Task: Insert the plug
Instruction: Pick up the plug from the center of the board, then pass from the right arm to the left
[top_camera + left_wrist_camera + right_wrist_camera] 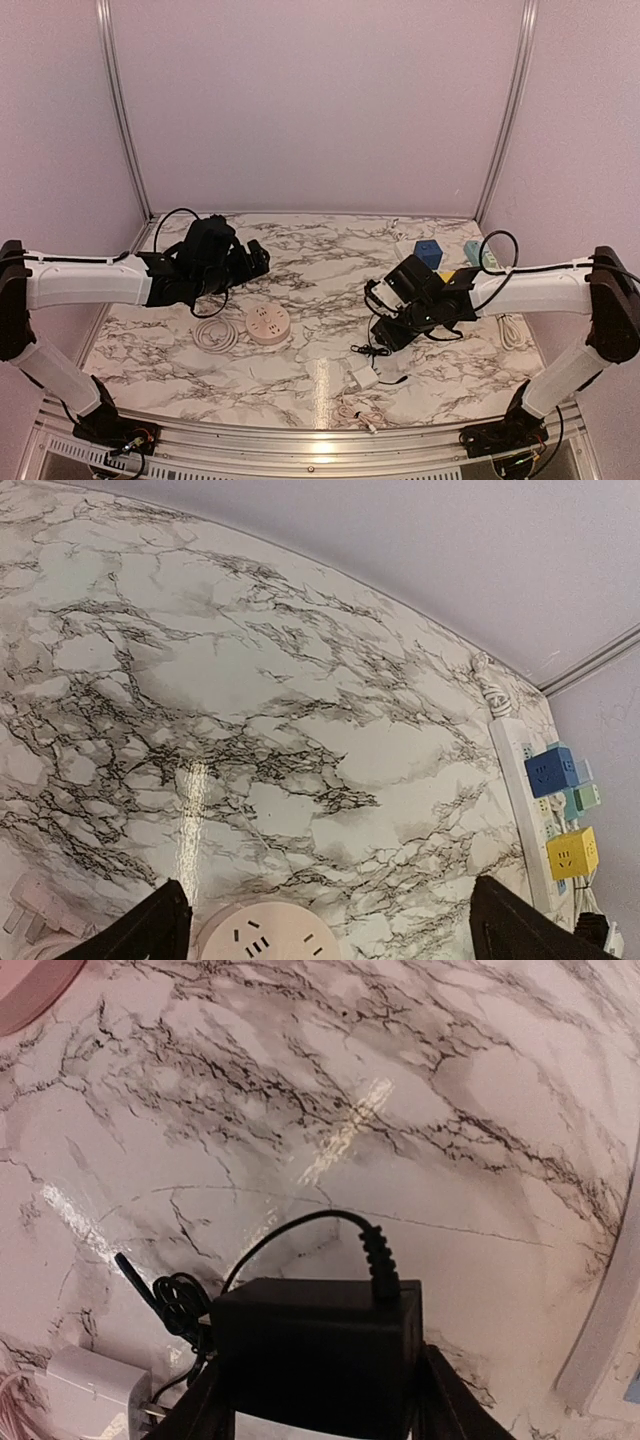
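R jaws clamp the black adapter (315, 1340), L jaws wide by the round socket (268, 935); trailing cord (372, 1255) may snag & tilt pins off the slots.

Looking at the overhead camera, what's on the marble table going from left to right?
Coiled white cable → round cream power socket → black box-shaped power adapter → blue cube socket → teal cube socket.

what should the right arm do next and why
Probably carry the black boxy power adapter, clamped between the right fingers, leftward toward the round pale pink socket hub. The hub lies well apart from the adapter, under the open left fingers, so insertion can't start yet.
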